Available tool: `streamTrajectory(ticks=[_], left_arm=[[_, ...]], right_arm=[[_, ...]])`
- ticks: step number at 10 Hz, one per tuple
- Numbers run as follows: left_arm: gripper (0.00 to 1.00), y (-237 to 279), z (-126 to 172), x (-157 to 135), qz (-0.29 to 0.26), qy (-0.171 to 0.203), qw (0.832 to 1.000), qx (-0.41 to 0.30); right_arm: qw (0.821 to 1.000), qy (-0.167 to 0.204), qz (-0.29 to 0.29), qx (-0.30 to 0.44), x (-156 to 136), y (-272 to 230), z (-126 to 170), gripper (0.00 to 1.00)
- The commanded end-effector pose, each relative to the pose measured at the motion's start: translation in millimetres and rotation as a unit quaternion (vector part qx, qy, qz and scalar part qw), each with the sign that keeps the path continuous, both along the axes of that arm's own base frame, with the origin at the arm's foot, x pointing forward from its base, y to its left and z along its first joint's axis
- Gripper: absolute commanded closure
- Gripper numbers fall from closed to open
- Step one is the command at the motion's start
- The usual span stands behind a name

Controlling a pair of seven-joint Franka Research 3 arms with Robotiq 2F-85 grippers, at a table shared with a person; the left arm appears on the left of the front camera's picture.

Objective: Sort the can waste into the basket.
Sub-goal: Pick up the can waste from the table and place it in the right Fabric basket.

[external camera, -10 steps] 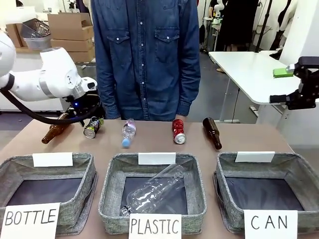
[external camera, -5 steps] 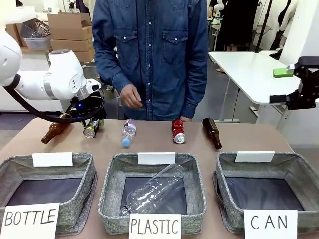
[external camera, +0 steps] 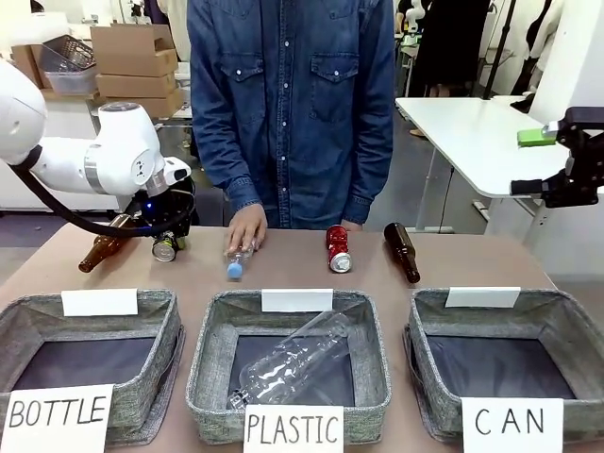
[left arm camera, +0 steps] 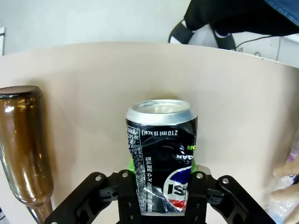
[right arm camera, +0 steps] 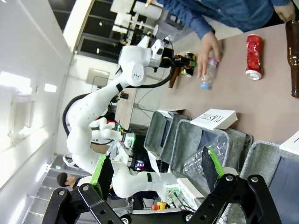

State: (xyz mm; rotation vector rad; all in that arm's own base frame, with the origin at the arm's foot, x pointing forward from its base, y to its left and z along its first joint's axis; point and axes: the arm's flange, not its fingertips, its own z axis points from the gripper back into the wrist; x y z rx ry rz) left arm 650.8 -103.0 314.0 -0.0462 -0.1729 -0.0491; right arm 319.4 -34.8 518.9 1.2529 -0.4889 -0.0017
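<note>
Two cans to sort, neither in yet. The left tool [left arm camera: 161, 186] is pinched on the black can [left arm camera: 161, 154] at upper left of the front frame, gripping near one end. The can looks dented, so it may twist or slip on the lift. A brown bottle [left arm camera: 21, 149] lies just beside it, and a bump could roll it twd the surface [external camera: 491, 264] edge. The red can [external camera: 338, 249] lies mid-frame. The CAN basket [external camera: 423, 368] sits lower right, so the carry crosses the whole row, incl. the person's hand [external camera: 247, 226] resting on a small plastic bottle [external camera: 236, 262]. Best go high. The right tool [right arm camera: 154, 172] hangs spread & empty at upper right, w/ open room below it over that basket.
</note>
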Motion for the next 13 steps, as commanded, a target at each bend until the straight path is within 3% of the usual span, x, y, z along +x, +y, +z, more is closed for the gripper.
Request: streamTrajectory(ticks=[1, 5, 8, 10, 11, 13], left_arm=[[1.0, -2.9, 2.1, 4.6, 0.013, -0.002, 1.0, 0.016], [1.0, 3.0, 22.4, -4.4, 0.021, -0.018, 1.0, 0.007], [1.0, 55.9, 103.0, -58.7, 0.008, -0.035, 0.993, -0.112], [1.0, 93.9, 146.6, -124.1, -0.027, -0.048, 0.992, -0.114], [1.0, 110.8, 171.3, -178.4, -0.099, -0.066, 0.982, -0.145], [1.0, 120.7, 215.4, -283.0, -0.188, -0.202, 0.929, -0.246]], right_arm=[[1.0, -0.014, 0.001, 0.009, 4.0, 2.7, 1.4, 0.0], [1.0, -0.014, 0.001, 0.009, 4.0, 2.7, 1.4, 0.0], [1.0, -0.014, 0.001, 0.009, 4.0, 2.7, 1.4, 0.0], [1.0, -0.014, 0.001, 0.009, 4.0, 2.7, 1.4, 0.0], [1.0, -0.014, 0.001, 0.009, 4.0, 2.7, 1.4, 0.0], [1.0, -0.014, 0.001, 0.009, 4.0, 2.7, 1.4, 0.0]])
